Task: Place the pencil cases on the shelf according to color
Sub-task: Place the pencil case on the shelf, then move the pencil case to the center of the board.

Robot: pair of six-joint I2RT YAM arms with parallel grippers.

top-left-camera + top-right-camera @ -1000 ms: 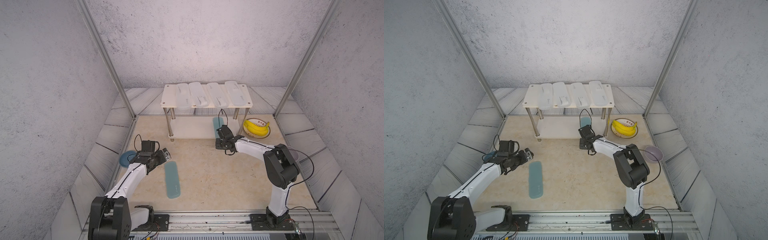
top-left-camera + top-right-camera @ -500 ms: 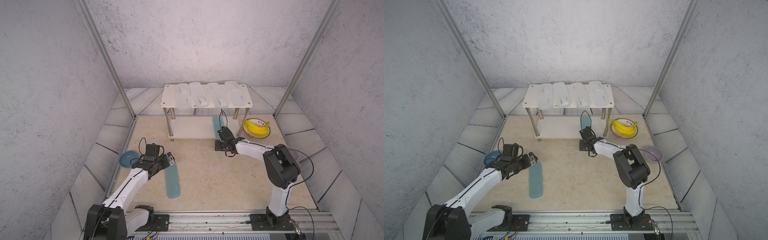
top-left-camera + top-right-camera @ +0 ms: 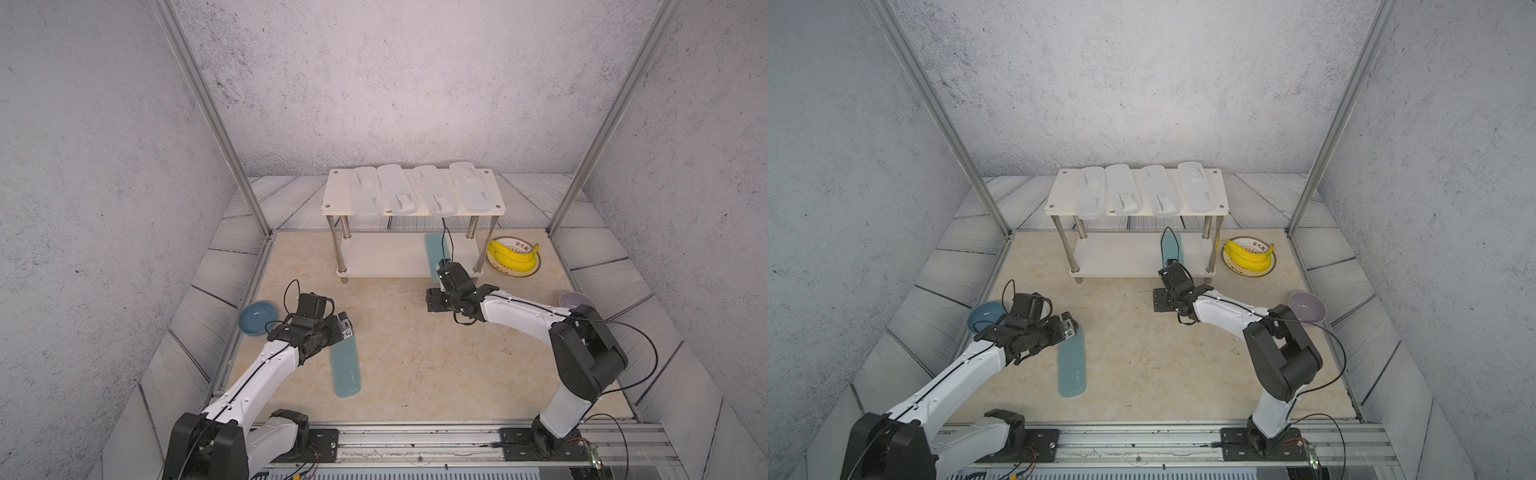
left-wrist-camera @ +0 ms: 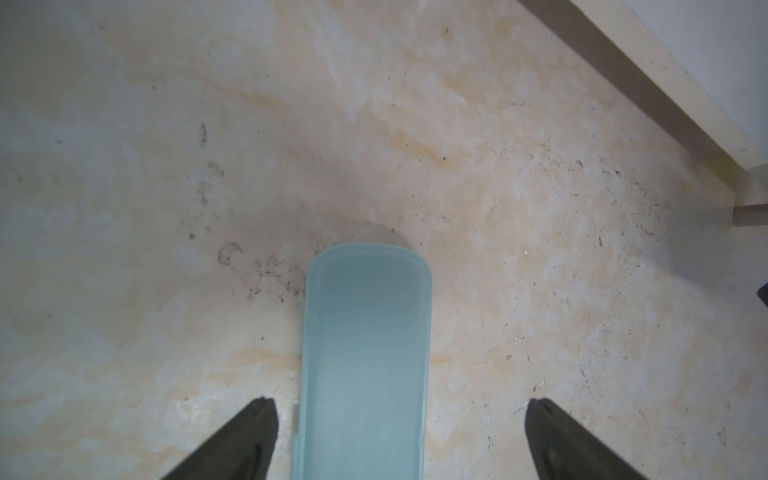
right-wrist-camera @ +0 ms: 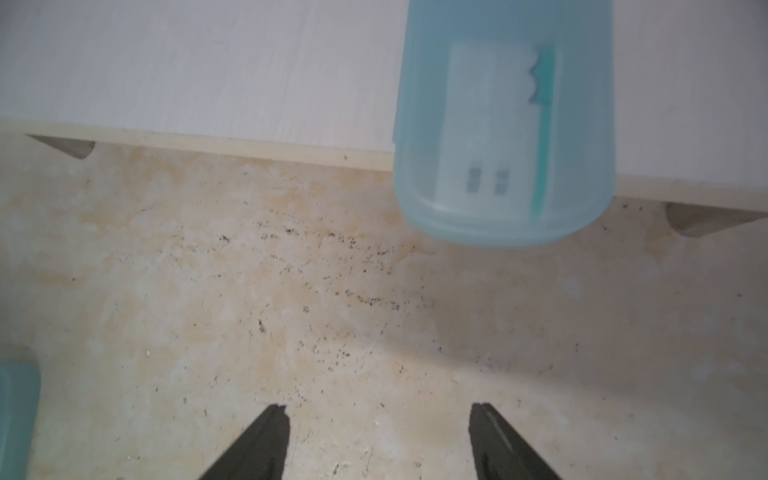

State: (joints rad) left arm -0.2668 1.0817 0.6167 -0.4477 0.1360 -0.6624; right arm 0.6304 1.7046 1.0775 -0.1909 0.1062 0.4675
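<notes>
The left claw is wide open and empty, over the see-through blue plastic pencil case lying on the tan table. Go straight down and squeeze its long sides gently

Both top views are looking down from high at the front, facing the back wall, and they are sharing nearly the whole table. Each wrist camera is looking from very near, past its own jaws, down at the table.
</notes>
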